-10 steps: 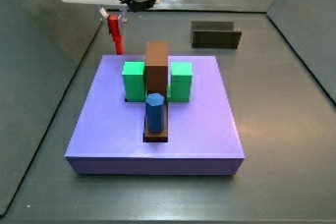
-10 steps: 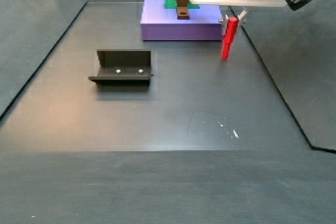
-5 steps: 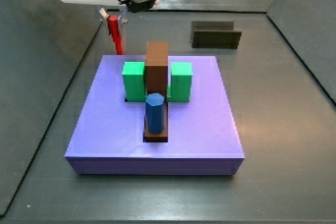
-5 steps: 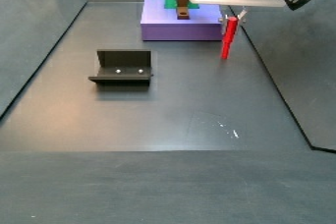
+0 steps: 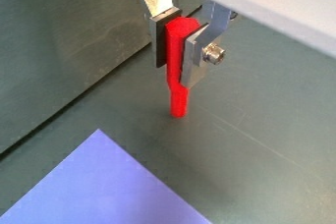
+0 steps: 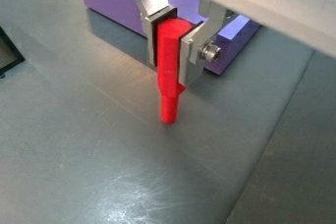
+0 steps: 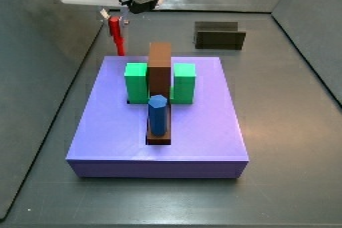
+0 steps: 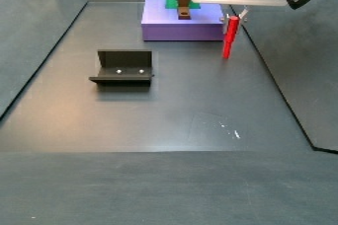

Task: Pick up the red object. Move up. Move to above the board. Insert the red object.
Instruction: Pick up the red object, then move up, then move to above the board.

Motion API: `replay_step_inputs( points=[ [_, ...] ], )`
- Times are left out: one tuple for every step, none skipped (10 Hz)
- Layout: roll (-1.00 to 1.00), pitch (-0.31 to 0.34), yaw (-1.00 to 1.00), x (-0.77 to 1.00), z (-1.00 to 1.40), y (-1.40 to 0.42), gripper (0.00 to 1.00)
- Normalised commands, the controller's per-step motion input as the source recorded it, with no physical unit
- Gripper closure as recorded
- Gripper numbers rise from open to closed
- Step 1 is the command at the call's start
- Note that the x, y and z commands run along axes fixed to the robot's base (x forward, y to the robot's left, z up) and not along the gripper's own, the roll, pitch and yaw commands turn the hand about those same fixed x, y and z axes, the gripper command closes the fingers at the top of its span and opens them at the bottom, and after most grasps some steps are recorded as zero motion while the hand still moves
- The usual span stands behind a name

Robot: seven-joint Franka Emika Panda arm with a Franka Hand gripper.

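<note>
My gripper (image 5: 180, 46) is shut on the red object (image 5: 179, 81), a slim red peg hanging upright from the jaws; both also show in a wrist view, gripper (image 6: 176, 51) and peg (image 6: 170, 81). In a side view the peg (image 7: 118, 35) hangs under the gripper (image 7: 119, 14) above the floor, just beyond a far corner of the purple board (image 7: 187, 132). In a side view the peg (image 8: 230, 37) is beside the board (image 8: 183, 26). On the board stand a brown bar (image 7: 160, 77), green blocks (image 7: 136, 82) and a blue peg (image 7: 158, 114).
The dark fixture (image 8: 123, 67) stands on the grey floor, away from the board; it also shows in a side view (image 7: 219, 36). Grey walls enclose the floor. A corner of the board (image 5: 112, 189) lies below the peg in a wrist view.
</note>
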Motion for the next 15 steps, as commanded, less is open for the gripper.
replay_step_inputs(
  points=[
    [0.0,0.0,0.0,0.0,0.0,0.0,1.0],
    [0.0,0.0,0.0,0.0,0.0,0.0,1.0],
    [0.0,0.0,0.0,0.0,0.0,0.0,1.0],
    [0.0,0.0,0.0,0.0,0.0,0.0,1.0],
    [0.0,0.0,0.0,0.0,0.0,0.0,1.0],
    [0.0,0.0,0.0,0.0,0.83,0.0,1.0],
    [0.0,0.013,0.03,-0.01,0.82,0.0,1.0],
    [0.0,0.05,0.03,-0.06,0.67,0.0,1.0],
    [-0.03,0.017,0.02,-0.03,0.3,-0.02,1.0],
    [0.0,0.0,0.0,0.0,1.4,0.0,1.0],
    [0.0,0.027,-0.01,-0.01,1.4,0.0,1.0],
    [-0.01,0.041,-0.01,-0.05,1.4,0.0,1.0],
    [-0.04,0.007,-0.01,-0.02,1.4,-0.01,1.0],
    [-0.04,0.038,-0.01,0.03,1.4,0.0,1.0],
    [-0.04,0.103,-0.01,0.04,0.85,-0.01,1.0]
  ],
)
